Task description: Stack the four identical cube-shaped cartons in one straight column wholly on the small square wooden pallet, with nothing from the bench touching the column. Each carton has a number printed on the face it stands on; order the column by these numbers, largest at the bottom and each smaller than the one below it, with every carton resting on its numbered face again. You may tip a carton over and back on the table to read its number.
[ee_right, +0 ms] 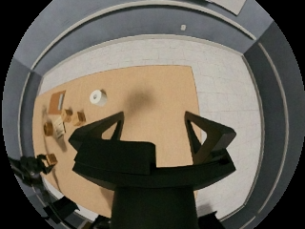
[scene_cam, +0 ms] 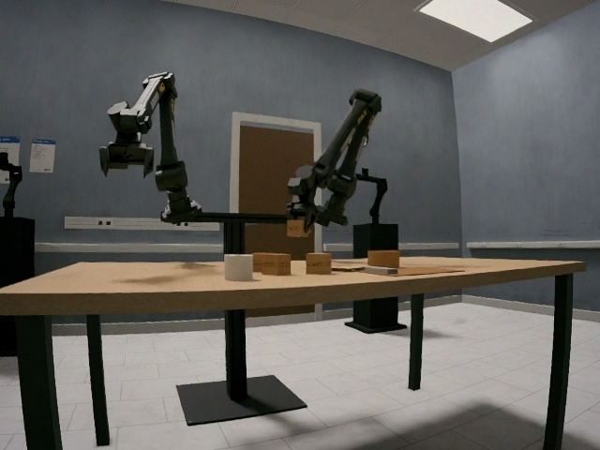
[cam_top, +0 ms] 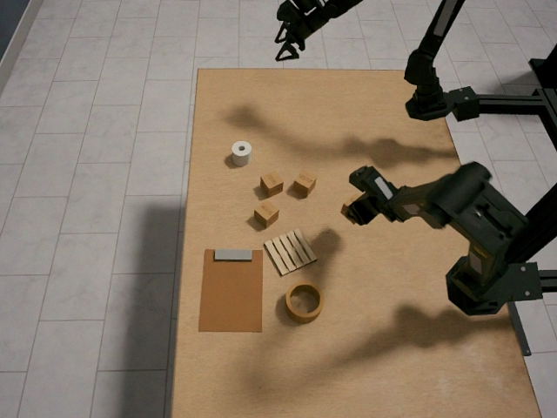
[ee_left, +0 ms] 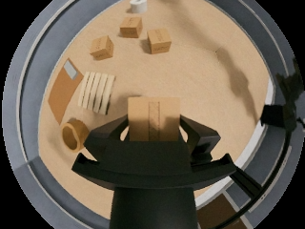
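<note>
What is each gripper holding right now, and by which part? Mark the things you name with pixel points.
The left gripper point(ee_left: 153, 114) holds a carton point(ee_left: 153, 116) point(scene_cam: 296, 228) by two opposite side faces, up off the table. The right gripper point(ee_right: 153, 114) holds nothing.

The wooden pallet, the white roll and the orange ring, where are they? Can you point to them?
wooden pallet point(cam_top: 288, 252) point(ee_left: 95, 93): top and left wrist views, on its slats
white roll point(cam_top: 242, 158) point(scene_cam: 238, 267) point(ee_right: 99, 99): top, exterior, right wrist views, its side
orange ring point(cam_top: 305, 317): top view, its near wall
</note>
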Motion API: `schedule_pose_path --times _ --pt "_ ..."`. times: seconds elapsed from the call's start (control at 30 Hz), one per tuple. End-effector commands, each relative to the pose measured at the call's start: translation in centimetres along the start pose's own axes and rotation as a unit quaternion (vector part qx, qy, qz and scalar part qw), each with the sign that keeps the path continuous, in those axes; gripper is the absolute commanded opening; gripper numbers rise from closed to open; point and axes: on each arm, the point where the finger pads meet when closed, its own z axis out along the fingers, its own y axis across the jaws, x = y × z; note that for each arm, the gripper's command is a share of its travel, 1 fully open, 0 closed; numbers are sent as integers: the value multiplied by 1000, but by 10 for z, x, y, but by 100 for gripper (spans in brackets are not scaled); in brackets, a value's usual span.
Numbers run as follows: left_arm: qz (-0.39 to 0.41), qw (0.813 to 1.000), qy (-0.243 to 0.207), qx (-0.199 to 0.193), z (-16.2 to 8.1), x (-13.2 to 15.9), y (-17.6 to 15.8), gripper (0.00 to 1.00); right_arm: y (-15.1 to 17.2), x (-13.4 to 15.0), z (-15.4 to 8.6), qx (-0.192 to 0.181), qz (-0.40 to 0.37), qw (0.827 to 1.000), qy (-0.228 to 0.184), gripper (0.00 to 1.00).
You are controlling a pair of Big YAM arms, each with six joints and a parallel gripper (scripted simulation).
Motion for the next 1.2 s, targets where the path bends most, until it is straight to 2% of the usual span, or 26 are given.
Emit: schedule_pose_path --times 0.0,0.33,0.8,0.93,1.0,1.17 --pt "12 1000 -8 2 14 -2 -13 50 -3 -14 0 3 -7 1000 -10 100" --pt "10 1000 -6 0 45 21 -30 50 -3 -14 0 3 -7 1000 -10 100" --pt "10 1000 -10 1 45 19 -30 50 -3 -14 0 3 -7 1000 -10 100" --pt "12 1000 -10 1 42 6 -29 50 -3 -14 0 3 -7 1000 -10 100" --pt "12 1000 2 -1 50 23 -25 50 -3 -14 0 3 -7 1000 -10 100" --pt "9 1000 3 -1 56 28 -24 50 -3 -14 0 3 -7 1000 -10 100"
